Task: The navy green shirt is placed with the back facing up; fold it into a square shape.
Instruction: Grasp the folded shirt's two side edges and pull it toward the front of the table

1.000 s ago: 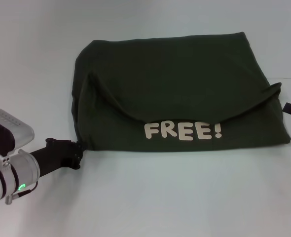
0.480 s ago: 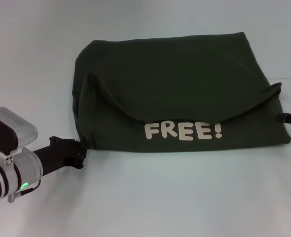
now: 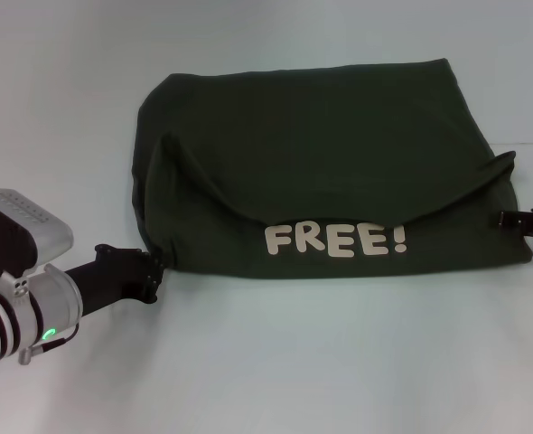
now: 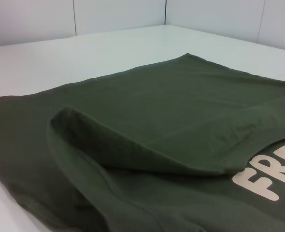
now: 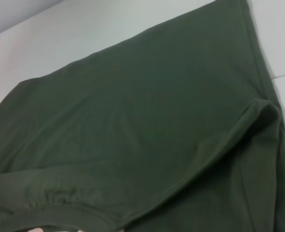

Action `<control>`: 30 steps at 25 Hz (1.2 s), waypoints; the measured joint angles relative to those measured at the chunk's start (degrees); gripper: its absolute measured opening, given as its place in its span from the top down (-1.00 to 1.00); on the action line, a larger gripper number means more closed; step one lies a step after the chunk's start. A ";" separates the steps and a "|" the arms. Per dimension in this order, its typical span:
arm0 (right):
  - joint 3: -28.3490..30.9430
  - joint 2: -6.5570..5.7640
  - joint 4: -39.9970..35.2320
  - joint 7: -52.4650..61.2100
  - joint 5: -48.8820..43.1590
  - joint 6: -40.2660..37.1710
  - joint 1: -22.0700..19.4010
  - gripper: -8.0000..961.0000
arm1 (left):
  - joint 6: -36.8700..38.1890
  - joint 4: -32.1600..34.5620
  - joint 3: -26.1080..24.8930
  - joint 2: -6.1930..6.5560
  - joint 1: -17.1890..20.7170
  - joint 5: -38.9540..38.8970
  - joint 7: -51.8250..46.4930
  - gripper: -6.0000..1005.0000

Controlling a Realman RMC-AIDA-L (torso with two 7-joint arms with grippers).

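Note:
The navy green shirt (image 3: 321, 136) lies on the white table, its far part folded toward me in a curved flap. Below that flap, cream letters reading "FREE!" (image 3: 335, 240) show. My left gripper (image 3: 149, 274) is low at the shirt's near-left corner, touching or almost touching the fabric. My right gripper (image 3: 518, 220) sits at the shirt's right edge, just below the flap's right tip. The left wrist view shows the shirt (image 4: 171, 106) close up, with the flap's fold and part of the letters (image 4: 273, 176). In the right wrist view the shirt (image 5: 133, 121) fills nearly the whole picture.
The white table (image 3: 294, 362) stretches around the shirt on all sides. A faint seam line in the table (image 3: 528, 142) runs off to the right behind the shirt. Nothing else stands on it.
My left gripper has edged right, up to the shirt's near-left corner. My right gripper has come in from the right frame edge to the shirt's right side. The shirt has not moved.

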 joint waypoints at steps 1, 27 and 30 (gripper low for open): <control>0.09 -0.05 0.00 0.00 0.00 0.01 -0.19 -0.49 | -0.01 0.00 0.01 0.00 0.00 0.00 -0.01 0.99; 0.19 1.33 0.91 -0.41 0.13 0.34 -1.80 -0.14 | -0.27 0.00 0.00 0.00 -0.24 0.00 0.25 0.99; 0.55 1.33 0.63 -0.43 0.39 0.46 -2.27 -0.09 | -0.25 0.00 0.01 0.00 -0.25 0.00 0.26 0.99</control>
